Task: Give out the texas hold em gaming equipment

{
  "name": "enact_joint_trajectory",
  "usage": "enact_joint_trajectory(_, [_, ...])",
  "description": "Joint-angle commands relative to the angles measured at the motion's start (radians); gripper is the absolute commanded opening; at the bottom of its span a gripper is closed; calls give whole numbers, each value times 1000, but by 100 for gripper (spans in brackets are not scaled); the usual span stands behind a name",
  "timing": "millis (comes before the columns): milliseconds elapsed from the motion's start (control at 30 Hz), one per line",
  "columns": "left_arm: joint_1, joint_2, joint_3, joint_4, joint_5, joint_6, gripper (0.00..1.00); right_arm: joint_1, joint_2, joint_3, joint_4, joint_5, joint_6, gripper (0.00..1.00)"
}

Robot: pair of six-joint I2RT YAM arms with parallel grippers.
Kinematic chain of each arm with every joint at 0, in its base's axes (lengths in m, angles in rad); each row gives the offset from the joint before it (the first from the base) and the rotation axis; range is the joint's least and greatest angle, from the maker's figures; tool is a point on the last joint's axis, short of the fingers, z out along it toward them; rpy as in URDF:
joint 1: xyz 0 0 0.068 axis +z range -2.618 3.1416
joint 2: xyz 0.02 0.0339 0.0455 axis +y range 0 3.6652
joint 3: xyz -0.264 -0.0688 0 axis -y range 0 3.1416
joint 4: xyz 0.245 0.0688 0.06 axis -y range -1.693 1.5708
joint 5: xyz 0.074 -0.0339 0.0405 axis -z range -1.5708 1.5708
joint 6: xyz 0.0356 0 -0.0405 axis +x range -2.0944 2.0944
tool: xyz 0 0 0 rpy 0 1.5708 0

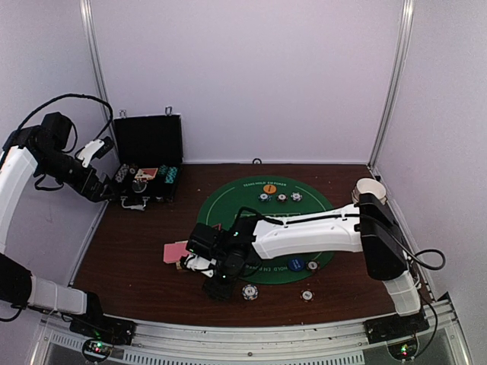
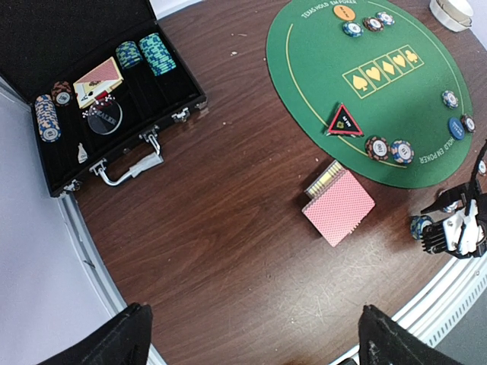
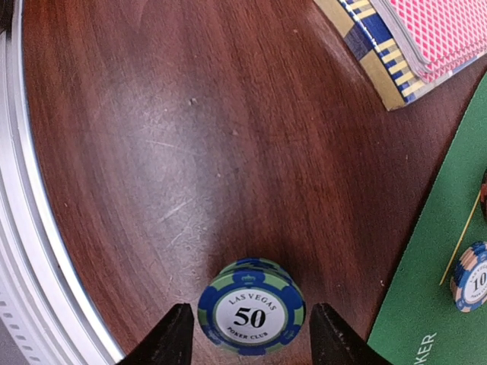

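50 chip: round green-and-blue stripe-edged poker chip (image 3: pixel 251 308) printed "LAS VEGAS 50 POKER CLUB". It's lying flat, face up, on top of a stack of chips on the dark brown wooden counter (image 3: pixel 152 152), just off the near edge of the mat.
right end effector: the right end effector (image 3: pixel 251 323) is down low at that chip with its fingers (image 3: pixel 176 338) apart. In the wrist view there's one finger either side of the chip with a sliver of gap each side, so it's not clamped on anything.
card deck: pink-backed rectangular deck of playing cards (image 2: pixel 338 207), flat on the counter, left of the chip and a bit further back. Its long axis runs diagonal, with one short end facing the mat. A yellow-and-blue striped card box (image 2: pixel 321 181) peeks out along one long side.
triangle marker: black triangle with a red border (image 2: pixel 345 122), flat on the mat's edge, tip pointing in over the mat and base toward the deck.
mat: round green felt mat (image 2: pixel 304 76). Two chips (image 2: pixel 377 147) sit just beside the triangle, and three chips (image 2: pixel 373 23) line up by an orange disc (image 2: pixel 344 11) on the far side. A blue disc (image 2: pixel 455 128) is by the near edge.
left end effector: the left end effector (image 2: pixel 255 338) is up high over the left side, fingers wide apart, nothing between them.
case: open black hard case (image 2: pixel 61 30) at the far-left corner, with chip stacks and cards in its compartments.
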Motion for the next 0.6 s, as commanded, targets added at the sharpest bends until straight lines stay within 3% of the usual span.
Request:
enact_joint_trajectory(0, [6, -4, 22, -4, 4, 2, 97, -5, 12, 17, 0, 14, -2, 52])
enact_joint_trajectory(167, [6, -3, 23, -3, 1, 2, 97, -5, 11, 17, 4, 8, 2, 41])
enact_joint_trajectory(367, [5, -6, 20, -3, -1, 3, 98, -7, 12, 14, 5, 10, 5, 34])
enact_joint_trajectory(567, [6, -10, 20, -4, -2, 6, 98, -13, -8, 20, 6, 32, 10, 15])
